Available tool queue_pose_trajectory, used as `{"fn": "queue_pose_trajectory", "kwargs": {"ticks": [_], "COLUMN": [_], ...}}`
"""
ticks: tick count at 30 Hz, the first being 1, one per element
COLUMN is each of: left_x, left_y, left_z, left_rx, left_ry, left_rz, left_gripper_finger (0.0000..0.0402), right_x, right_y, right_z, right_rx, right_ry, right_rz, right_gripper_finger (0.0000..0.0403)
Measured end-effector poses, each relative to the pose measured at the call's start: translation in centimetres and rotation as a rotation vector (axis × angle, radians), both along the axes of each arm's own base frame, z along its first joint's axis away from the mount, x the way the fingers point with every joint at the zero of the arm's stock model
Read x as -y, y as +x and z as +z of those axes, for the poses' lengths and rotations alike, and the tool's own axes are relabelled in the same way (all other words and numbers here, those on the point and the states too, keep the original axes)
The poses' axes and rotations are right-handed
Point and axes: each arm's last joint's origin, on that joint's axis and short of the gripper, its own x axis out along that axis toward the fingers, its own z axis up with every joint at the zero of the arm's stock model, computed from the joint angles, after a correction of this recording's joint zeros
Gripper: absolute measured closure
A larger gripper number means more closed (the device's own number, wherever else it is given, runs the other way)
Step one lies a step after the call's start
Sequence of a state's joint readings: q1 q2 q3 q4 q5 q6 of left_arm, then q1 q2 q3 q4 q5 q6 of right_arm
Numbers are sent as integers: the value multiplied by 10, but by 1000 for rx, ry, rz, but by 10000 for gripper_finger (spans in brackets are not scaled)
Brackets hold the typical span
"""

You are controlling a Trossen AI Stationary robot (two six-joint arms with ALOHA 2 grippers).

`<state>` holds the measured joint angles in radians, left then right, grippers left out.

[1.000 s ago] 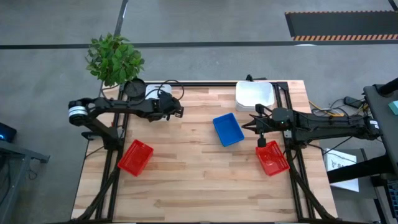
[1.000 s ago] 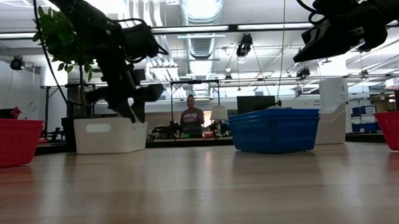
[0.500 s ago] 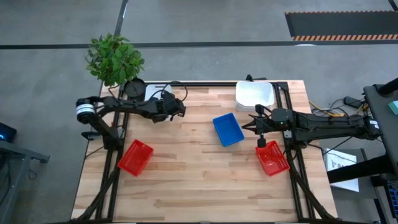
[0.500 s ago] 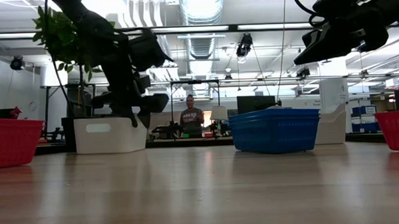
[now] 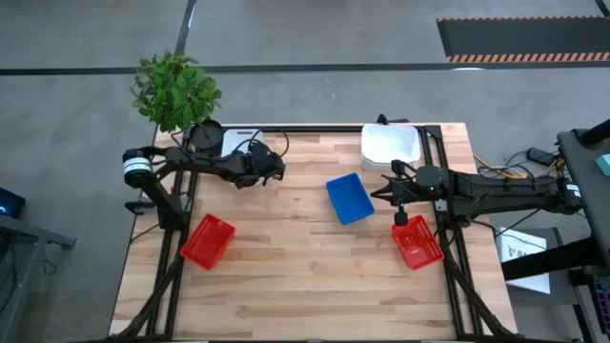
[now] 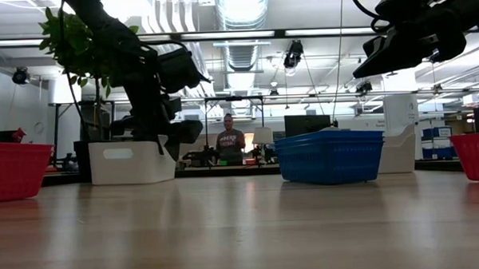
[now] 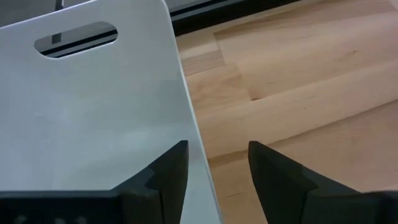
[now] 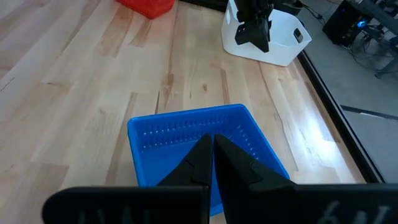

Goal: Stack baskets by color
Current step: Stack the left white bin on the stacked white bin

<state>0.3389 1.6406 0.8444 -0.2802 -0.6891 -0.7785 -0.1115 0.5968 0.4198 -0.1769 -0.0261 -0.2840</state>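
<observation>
Left claw (image 7: 214, 165) is part open, its fingers either side of the white basket (image 5: 238, 145) wall at counter (image 5: 305, 276) 11 o'clock, prob. to grab it. Right claw (image 8: 213, 163), shut & empty, waits over blue basket (image 8: 199, 140).

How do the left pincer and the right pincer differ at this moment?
The left pincer is open; the right pincer is shut. The left pincer is at the edge of a white basket near the table's far left corner; the right pincer hangs above the blue basket, apart from it. The left pincer straddles the white wall; the right pincer holds nothing. Both have dark fingers.
</observation>
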Motion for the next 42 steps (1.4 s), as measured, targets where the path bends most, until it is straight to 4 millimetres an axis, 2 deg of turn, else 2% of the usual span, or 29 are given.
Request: {"fn": "queue_pose_trajectory", "kwargs": {"ticks": [5,17,21,31,42], "left_x": [0,2,5,26,44], "left_y": [0,2,6,17,24], "left_z": [0,-1,0,1,1], "left_rx": [-2,20,10,-119,-165], "left_ry": [-1,-68,-88,-123,-168], "left_rz": [0,-55,-124,-491,-786], "left_gripper_finger": [271,395,396,396,395], "right_x": [0,0,0,0,0], "right_y": [0,0,0,0,0], "right_z": [0,0,0,0,0], "right_rx": [2,3,3,4,6], "right_ry": [25,41,45,48,76], "right_rz": [-12,-20,-22,-24,-37], "right_gripper_finger": [394,394,394,394,394]}}
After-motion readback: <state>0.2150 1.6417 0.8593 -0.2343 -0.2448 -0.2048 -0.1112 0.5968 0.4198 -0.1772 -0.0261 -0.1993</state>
